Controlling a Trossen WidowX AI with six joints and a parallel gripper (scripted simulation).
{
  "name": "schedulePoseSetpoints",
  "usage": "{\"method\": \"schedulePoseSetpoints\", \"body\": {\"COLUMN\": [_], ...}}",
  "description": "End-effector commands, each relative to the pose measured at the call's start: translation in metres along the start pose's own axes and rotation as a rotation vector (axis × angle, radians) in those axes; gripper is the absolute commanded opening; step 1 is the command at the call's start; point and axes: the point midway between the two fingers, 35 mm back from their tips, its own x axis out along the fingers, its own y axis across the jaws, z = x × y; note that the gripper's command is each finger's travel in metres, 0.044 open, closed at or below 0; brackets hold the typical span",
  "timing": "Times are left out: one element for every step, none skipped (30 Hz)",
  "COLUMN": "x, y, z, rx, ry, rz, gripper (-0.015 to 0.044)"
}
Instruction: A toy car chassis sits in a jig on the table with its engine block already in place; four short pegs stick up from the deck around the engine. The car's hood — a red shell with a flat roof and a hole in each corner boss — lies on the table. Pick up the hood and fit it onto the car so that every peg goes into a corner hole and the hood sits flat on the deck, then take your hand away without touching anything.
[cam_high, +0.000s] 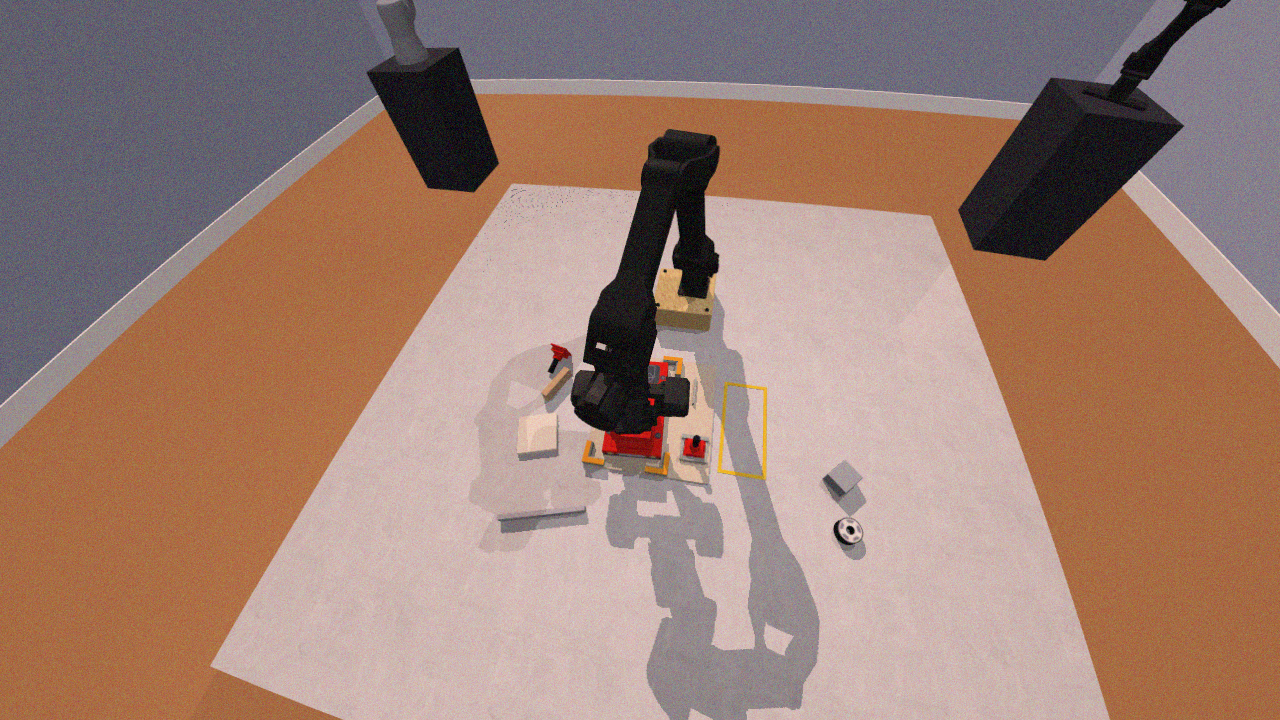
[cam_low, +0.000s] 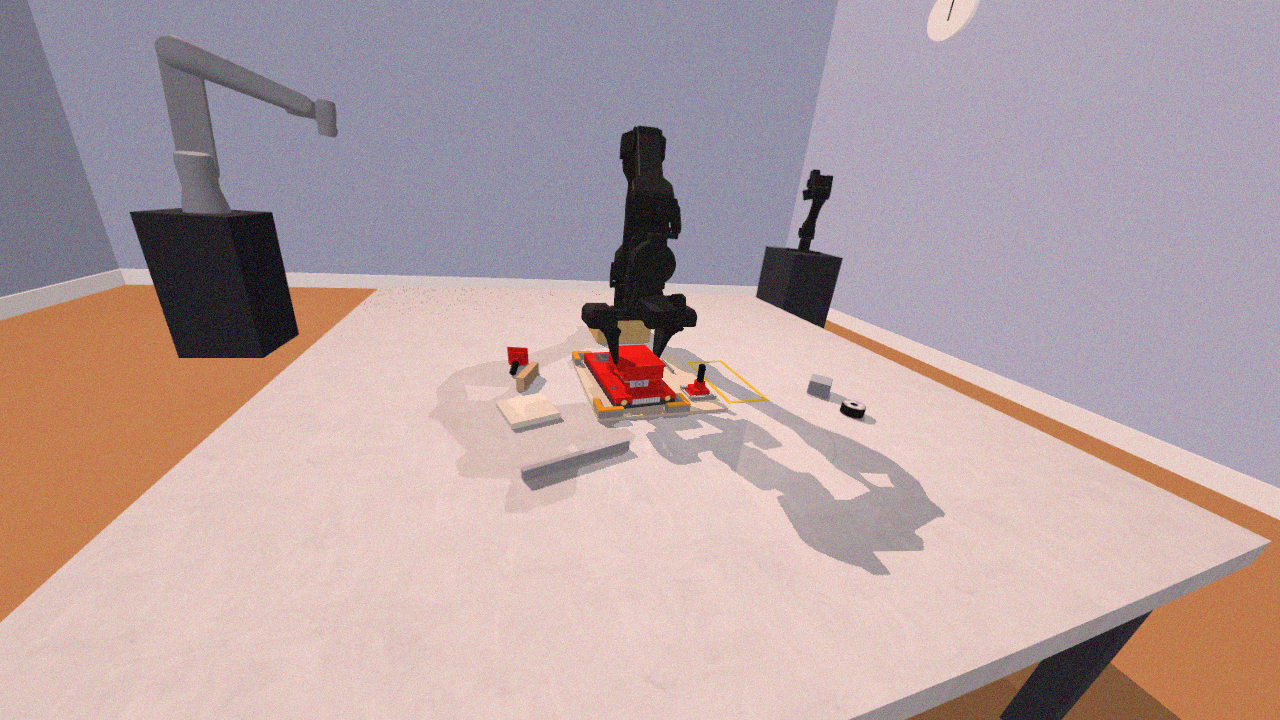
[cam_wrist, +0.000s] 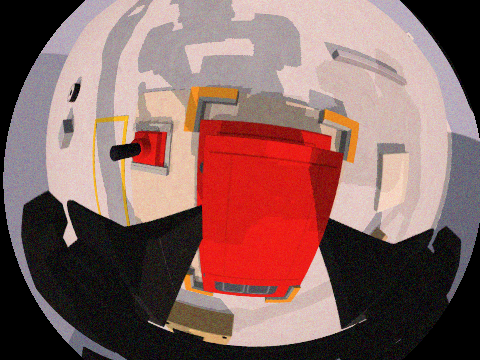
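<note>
The red hood (cam_low: 640, 360) (cam_wrist: 265, 200) is between the fingers of my gripper (cam_low: 639, 356) (cam_wrist: 264, 219), which is shut on it. The hood hangs low over the red chassis (cam_low: 601, 379) (cam_wrist: 260, 128), roof up and roughly in line with it. The chassis lies in the jig between orange corner brackets (cam_high: 657, 466) (cam_wrist: 215, 93). The front of the grey engine block (cam_low: 639, 384) shows below the hood's front edge. The pegs and corner holes are hidden, so I cannot tell whether they line up. In the top view the arm covers most of the hood.
A red piece with a black stick (cam_high: 695, 442) (cam_low: 700, 376) (cam_wrist: 125, 150) stands beside the chassis. A yellow outline (cam_high: 766, 429) (cam_wrist: 94, 165) lies beyond it. A beige slab (cam_high: 537, 434) (cam_low: 528, 411), a grey bar (cam_high: 541, 513), a grey cube (cam_high: 843, 476) and a wheel (cam_high: 850, 529) lie around.
</note>
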Motion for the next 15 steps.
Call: {"method": "schedulePoseSetpoints", "body": {"x": [0.0005, 0.0007, 0.0009, 0.0013, 0.0017, 0.0022, 0.0027, 0.0032, 0.0037, 0.0043, 0.0048, 0.0053, 0.0059, 0.0064, 0.0069], "y": [0.0004, 0.0004, 0.0004, 0.0004, 0.0004, 0.0004, 0.0004, 0.0004, 0.0004, 0.0004, 0.0004, 0.0004, 0.0004, 0.0004, 0.0004], "z": [0.0006, 0.0006, 0.0006, 0.0006, 0.0006, 0.0007, 0.0007, 0.0007, 0.0008, 0.0008, 0.0008, 0.0009, 0.0009, 0.0009, 0.0009], "rx": [-0.004, -0.004, -0.004, -0.004, -0.004, -0.004, -0.004, -0.004, -0.004, -0.004, -0.004, -0.004, -0.004, -0.004, -0.004], "ry": [-0.002, -0.002, -0.002, -0.002, -0.002, -0.002, -0.002, -0.002, -0.002, -0.002, -0.002, -0.002, -0.002, -0.002, -0.002], "rz": [0.003, 0.003, 0.003, 0.003, 0.003, 0.003, 0.003, 0.003, 0.003, 0.003, 0.003, 0.003, 0.003, 0.003, 0.003], "gripper": [0.0000, 0.0000, 0.0000, 0.0000, 0.0000, 0.0000, 0.0000, 0.0000, 0.0000, 0.0000, 0.0000, 0.0000, 0.0000, 0.0000, 0.0000]}}
